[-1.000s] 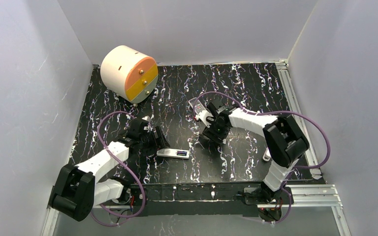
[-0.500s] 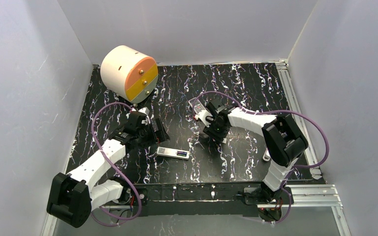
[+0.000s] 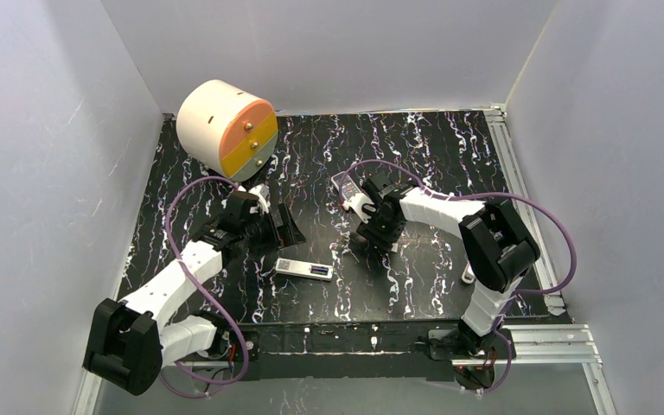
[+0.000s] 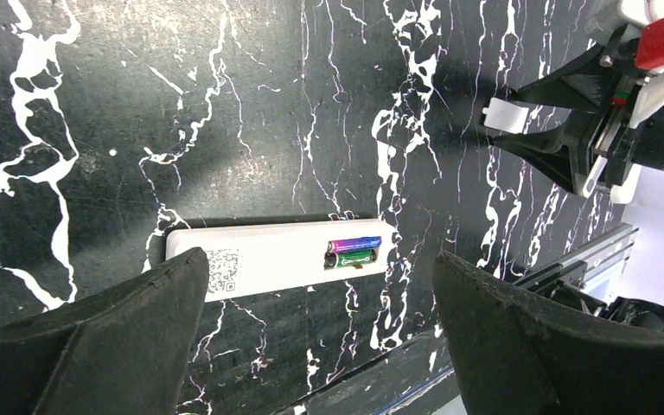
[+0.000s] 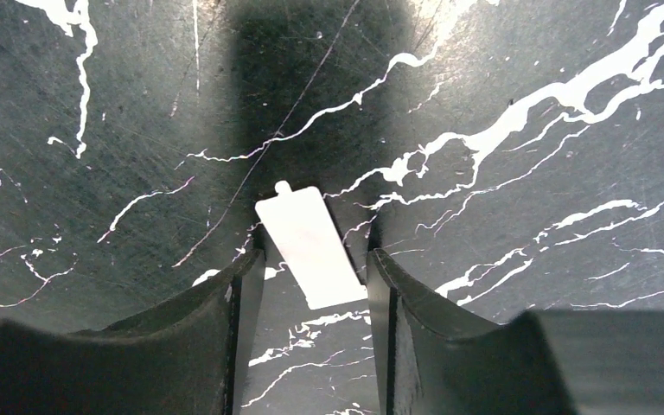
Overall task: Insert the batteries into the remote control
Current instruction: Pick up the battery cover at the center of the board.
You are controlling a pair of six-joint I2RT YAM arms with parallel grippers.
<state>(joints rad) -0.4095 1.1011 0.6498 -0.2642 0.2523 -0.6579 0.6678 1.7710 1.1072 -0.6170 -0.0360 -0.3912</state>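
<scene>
A white remote control (image 3: pixel 298 269) lies face down on the black marbled table, its battery bay uncovered. A purple battery (image 4: pixel 354 245) and a dark green battery (image 4: pixel 352 258) lie side by side in the bay. My left gripper (image 3: pixel 282 226) is open and empty, just behind the remote; in the left wrist view the left gripper (image 4: pixel 316 285) hangs wide over the remote (image 4: pixel 259 261). My right gripper (image 3: pixel 372 239) is open, and its fingers straddle a small white battery cover (image 5: pixel 311 246) lying flat on the table. The right gripper (image 5: pixel 314 264) has a gap on each side of the cover.
A round white drawer unit (image 3: pixel 225 128) with orange and yellow fronts stands at the back left. A second remote (image 3: pixel 343 185) lies just behind the right arm. A small white object (image 3: pixel 468 277) lies near the right rail (image 3: pixel 519 173).
My left arm has drawn back from the remote, toward the far side and slightly right, its gripper staying open. The right gripper has hardly moved.
</scene>
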